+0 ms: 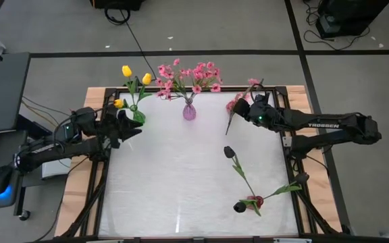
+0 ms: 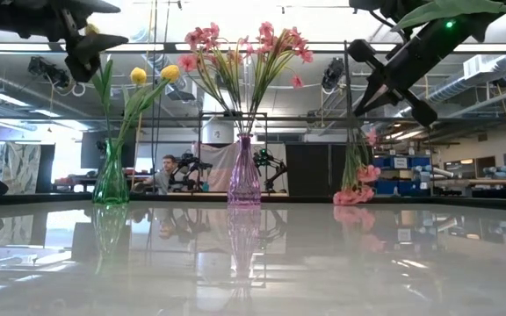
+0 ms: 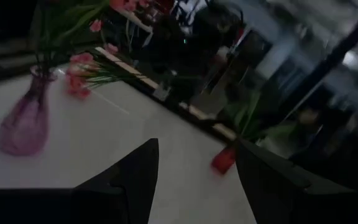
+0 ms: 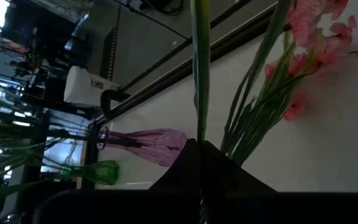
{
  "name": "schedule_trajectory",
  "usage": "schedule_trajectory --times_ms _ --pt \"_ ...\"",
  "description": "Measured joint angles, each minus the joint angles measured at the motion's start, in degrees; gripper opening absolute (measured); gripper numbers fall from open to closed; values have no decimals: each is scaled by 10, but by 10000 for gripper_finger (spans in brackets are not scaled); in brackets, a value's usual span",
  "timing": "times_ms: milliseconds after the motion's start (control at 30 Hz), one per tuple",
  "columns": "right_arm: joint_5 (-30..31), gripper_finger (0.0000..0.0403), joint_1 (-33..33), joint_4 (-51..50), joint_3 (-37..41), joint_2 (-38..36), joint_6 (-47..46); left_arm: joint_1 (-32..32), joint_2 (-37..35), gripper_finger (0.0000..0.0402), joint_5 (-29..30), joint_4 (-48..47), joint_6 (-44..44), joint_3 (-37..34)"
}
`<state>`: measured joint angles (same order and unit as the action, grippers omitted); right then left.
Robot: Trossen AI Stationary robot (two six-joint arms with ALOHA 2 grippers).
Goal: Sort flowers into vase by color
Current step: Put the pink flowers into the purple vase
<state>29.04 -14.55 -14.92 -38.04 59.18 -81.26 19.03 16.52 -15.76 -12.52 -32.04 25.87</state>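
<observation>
Fingers of the right gripper [image 1: 243,108] pinch a pink flower spray [image 1: 236,102] at upper right; left gripper [image 1: 128,126] fingers part open, empty.

At centre frame the table top [image 1: 181,182] looks smooth, white and glossy, mirroring the vases in the low view, and its rim [image 1: 96,91] is a black frame. The purple vase [image 2: 243,175] and green vase [image 2: 111,180] look like clear tinted glass.
</observation>
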Motion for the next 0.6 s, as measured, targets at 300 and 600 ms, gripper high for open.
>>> schedule_trajectory --times_ms 300,600 --pt "0 3 11 0 0 0 -2 0 3 217 6 20 -205 0" --pt "1 3 13 3 0 0 -2 0 95 217 -19 61 -329 0"
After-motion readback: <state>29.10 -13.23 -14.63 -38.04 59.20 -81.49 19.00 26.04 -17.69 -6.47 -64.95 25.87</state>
